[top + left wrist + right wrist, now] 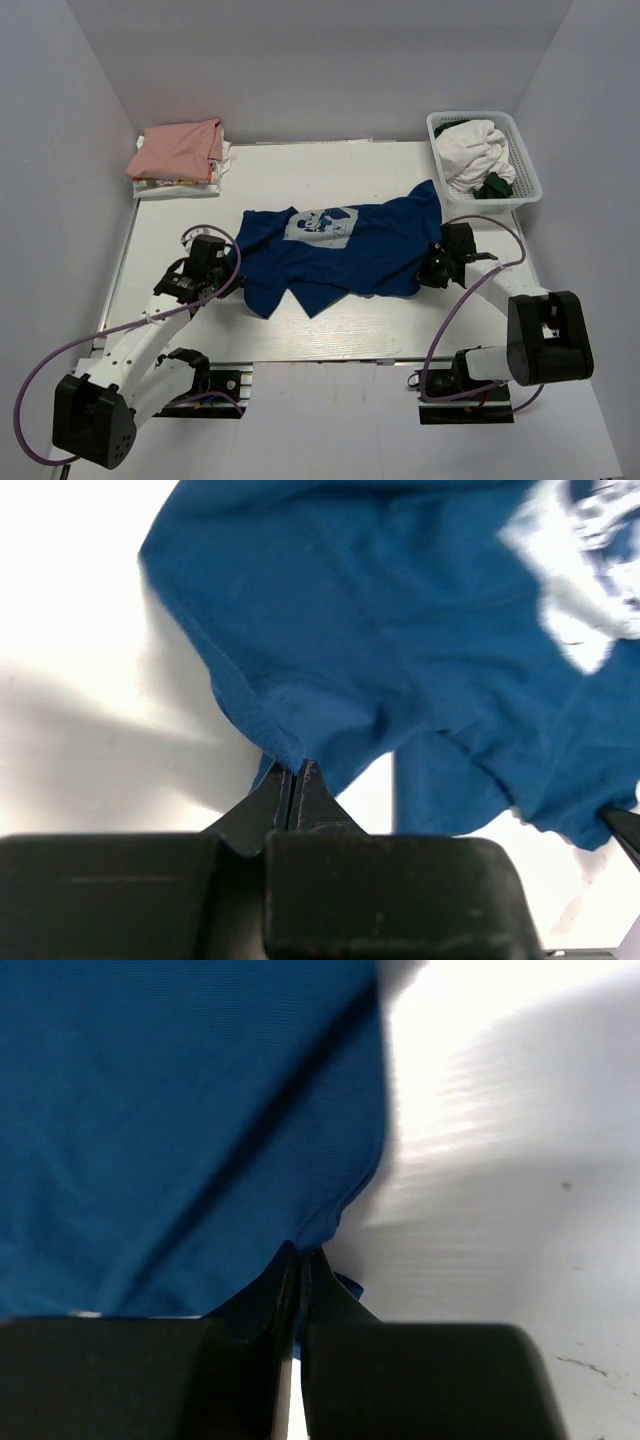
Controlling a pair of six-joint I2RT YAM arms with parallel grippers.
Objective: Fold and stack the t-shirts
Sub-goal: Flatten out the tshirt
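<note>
The left fingers point(270, 805) and right fingers point(270, 1295) each pinch closed on opposite edges of the rumpled dark blue cloth t-shirt point(385, 245) on the white table point(330, 175).

the dark blue t-shirt point(340, 255) lies spread but rumpled across the middle of the table point(330, 335), its white and pale-blue chest print point(322, 224) facing up. my left gripper point(296, 772) pinches its left edge, my right gripper point(300, 1254) its right edge. the salmon-pink t-shirt point(178, 150) sits folded in the far left corner.
</note>
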